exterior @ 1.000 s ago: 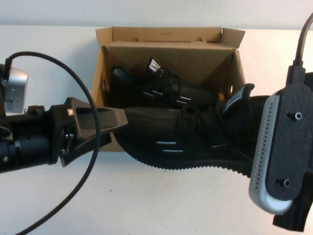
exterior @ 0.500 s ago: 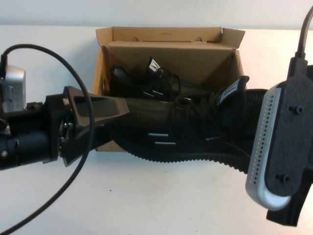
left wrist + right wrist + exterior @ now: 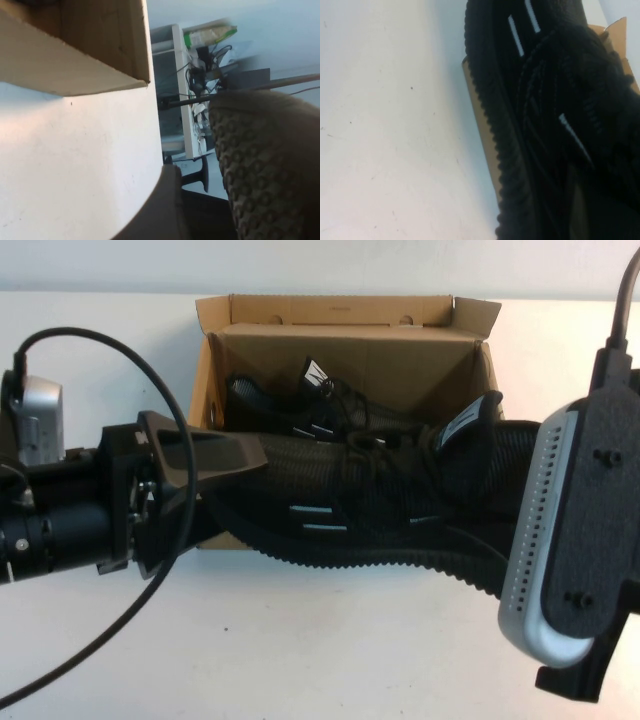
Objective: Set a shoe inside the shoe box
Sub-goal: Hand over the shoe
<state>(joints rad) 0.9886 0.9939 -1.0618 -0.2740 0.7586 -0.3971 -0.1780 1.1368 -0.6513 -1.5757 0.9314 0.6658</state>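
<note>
Shoe, black knit, is held up sideways above shoe box's near edge, heel end at right gripper, whose jaws are hidden but closed. Left gripper at toe end, jaws spread wide. 2nd shoe sits inside box on white table.

Two black knit sneakers with ribbed black soles and short silver-white dashes: one held up above the near edge of the box, the other inside it. One brown corrugated cardboard shoe box, its flap lid open. Two dark robot arms, one on each side, each ending in one gripper: the left gripper and the right gripper, hidden behind its silver-edged wrist camera.
</note>
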